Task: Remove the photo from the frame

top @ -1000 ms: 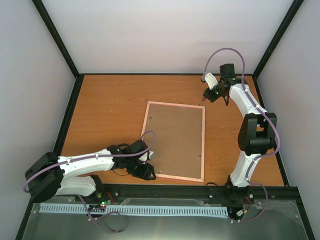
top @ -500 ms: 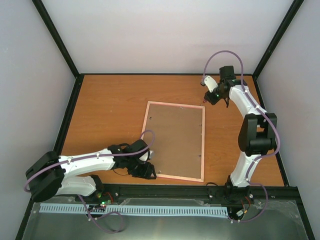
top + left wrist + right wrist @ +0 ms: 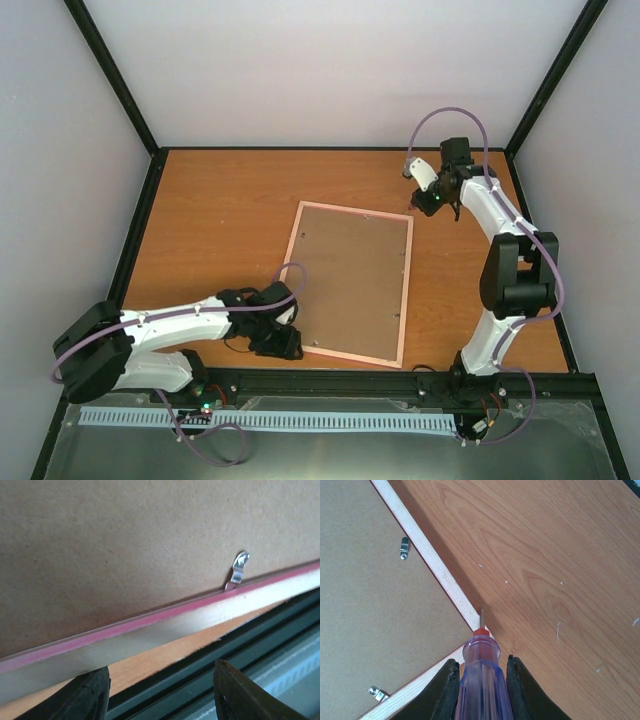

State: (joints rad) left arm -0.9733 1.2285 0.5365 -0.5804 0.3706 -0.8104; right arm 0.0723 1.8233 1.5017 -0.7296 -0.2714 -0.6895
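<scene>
The pink frame [image 3: 297, 226] lies face down mid-table, its brown backing board [image 3: 350, 280] up. The photo is hidden under the board. My left gripper [image 3: 283, 346] is open at the frame's near left corner; in the left wrist view its fingers [image 3: 90, 695] are both outside the frame's near edge [image 3: 165, 625], beside a metal clip [image 3: 239, 568]. My right gripper [image 3: 427, 200] is shut on the red-and-purple screwdriver [image 3: 482, 680]. The screwdriver's tip [image 3: 481, 616] rests at the frame's far right corner [image 3: 470, 617].
Small metal clips [image 3: 404, 548] hold the board along the frame's edges. The black table rail [image 3: 235, 645] runs close in front of the frame's near edge. Grey walls enclose the table on three sides.
The frame has turned slightly: its far right corner shifted right and its near edge shifted left. My right gripper with the screwdriver moved a little toward the near side. My left gripper moved a little left.
</scene>
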